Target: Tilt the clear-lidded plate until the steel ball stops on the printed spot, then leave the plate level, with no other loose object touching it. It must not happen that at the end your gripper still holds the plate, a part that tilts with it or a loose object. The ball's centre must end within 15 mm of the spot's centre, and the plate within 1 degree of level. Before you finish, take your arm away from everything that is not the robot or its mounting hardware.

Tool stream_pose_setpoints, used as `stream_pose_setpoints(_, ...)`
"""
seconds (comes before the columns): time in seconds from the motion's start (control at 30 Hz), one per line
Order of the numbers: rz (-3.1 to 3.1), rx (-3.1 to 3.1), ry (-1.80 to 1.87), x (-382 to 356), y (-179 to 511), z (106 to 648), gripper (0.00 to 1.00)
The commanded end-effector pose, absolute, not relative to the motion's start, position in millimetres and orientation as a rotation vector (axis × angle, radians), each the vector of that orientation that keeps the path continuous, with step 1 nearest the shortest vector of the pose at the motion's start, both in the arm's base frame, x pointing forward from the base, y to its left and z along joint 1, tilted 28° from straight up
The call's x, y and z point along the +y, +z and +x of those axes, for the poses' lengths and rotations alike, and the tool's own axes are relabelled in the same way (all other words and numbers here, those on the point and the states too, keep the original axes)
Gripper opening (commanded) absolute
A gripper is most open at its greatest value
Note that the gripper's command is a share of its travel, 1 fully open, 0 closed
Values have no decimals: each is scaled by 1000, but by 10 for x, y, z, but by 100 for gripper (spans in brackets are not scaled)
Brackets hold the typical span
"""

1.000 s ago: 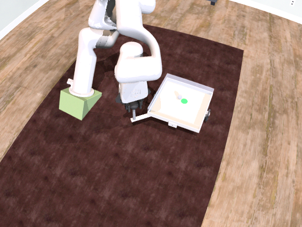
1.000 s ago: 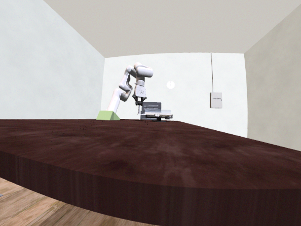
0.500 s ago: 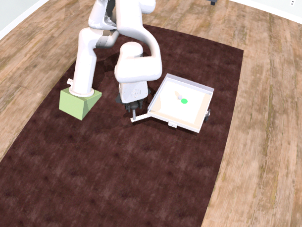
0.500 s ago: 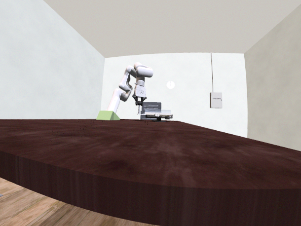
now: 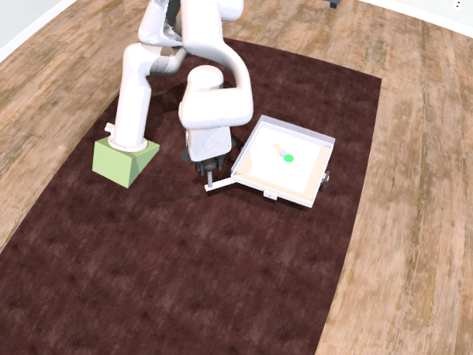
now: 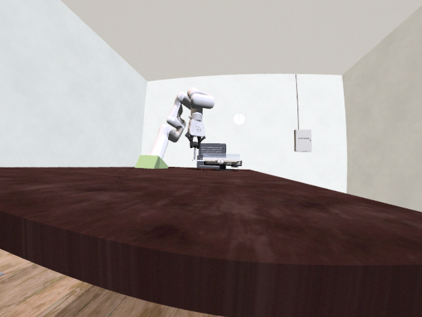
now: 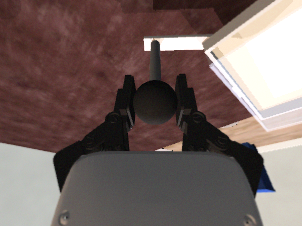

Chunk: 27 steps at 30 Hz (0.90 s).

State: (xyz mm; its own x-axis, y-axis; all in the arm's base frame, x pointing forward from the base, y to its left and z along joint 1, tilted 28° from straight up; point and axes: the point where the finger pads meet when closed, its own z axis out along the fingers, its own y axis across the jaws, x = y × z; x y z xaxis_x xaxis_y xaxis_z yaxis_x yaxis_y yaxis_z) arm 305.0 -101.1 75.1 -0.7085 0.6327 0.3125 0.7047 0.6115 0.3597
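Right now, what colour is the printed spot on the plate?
Bright green; the printed spot on the plate's white floor shows best in the top view, with the steel ball beside it.
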Motion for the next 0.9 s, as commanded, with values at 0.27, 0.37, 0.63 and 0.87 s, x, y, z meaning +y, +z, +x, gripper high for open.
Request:
stream_pose_setpoints(0.27, -1120, -2680, -700, -1030, 754, 3069, 0)
stream_pose_setpoints(0.37, -1120, -2680, -700, -1031, 755, 3070, 0)
stream_pose_setpoints(0.63, -1120, -2680, -700, -1027, 762, 3066, 0)
stream_pose_setpoints(0.87, -1120, -2680, -700, -1026, 779, 3065, 0)
